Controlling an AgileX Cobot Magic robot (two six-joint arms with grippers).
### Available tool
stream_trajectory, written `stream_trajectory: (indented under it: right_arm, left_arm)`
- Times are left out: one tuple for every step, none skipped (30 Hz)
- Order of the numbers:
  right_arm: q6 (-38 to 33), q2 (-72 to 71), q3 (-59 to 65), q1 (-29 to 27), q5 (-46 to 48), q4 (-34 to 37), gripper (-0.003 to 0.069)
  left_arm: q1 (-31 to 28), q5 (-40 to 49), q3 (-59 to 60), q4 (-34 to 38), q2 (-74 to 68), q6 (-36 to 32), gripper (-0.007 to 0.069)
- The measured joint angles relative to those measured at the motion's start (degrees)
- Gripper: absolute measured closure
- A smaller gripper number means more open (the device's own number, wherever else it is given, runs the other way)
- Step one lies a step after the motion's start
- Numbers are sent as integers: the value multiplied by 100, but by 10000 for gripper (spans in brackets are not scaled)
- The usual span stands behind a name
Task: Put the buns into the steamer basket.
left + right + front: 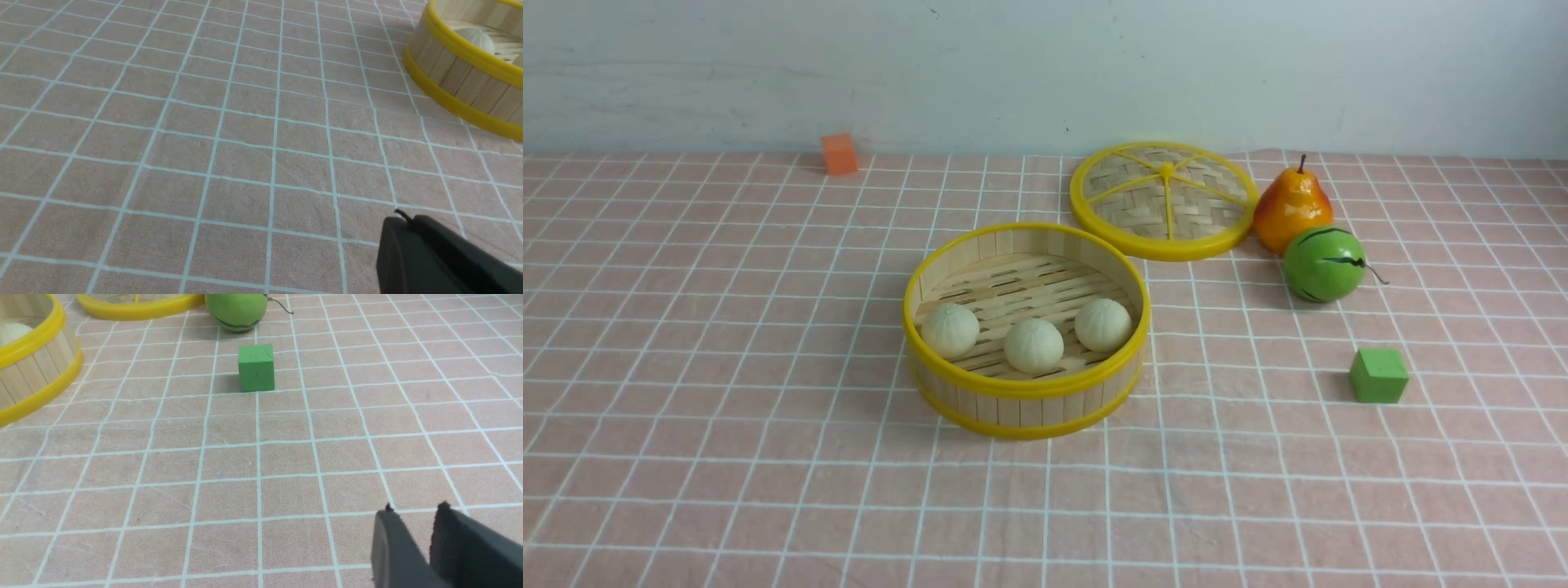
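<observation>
On the checked surface, the steamer basket holds all three buns in a row. Left claw looks closed; right claw slightly parted, both empty.
</observation>
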State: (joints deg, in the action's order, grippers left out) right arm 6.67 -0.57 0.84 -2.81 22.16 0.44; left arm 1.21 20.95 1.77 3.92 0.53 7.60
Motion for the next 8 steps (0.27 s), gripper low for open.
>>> stream_trajectory:
  right_arm:
    - [0, 0, 0, 0, 0, 0, 502]
    - [0, 0, 0, 0, 0, 0, 500]
    - [0, 0, 0, 0, 0, 0, 499]
    - [0, 0, 0, 0, 0, 0, 498]
    - [0, 0, 0, 0, 0, 0, 496]
    - [0, 0, 0, 0, 0, 0, 496]
    - [0, 0, 0, 0, 0, 0, 494]
    - [0, 0, 0, 0, 0, 0, 493]
  left_arm:
    - [0, 0, 0, 0, 0, 0, 629]
    - [0, 0, 0, 0, 0, 0, 629]
    - [0, 0, 0, 0, 0, 0, 629]
    - [0, 0, 0, 0, 0, 0, 629]
    - [0, 0, 0, 0, 0, 0, 629]
    - [0, 0, 0, 0, 0, 0, 629]
    - [0, 0, 0, 0, 0, 0, 628]
    - [0, 0, 0, 0, 0, 0, 627]
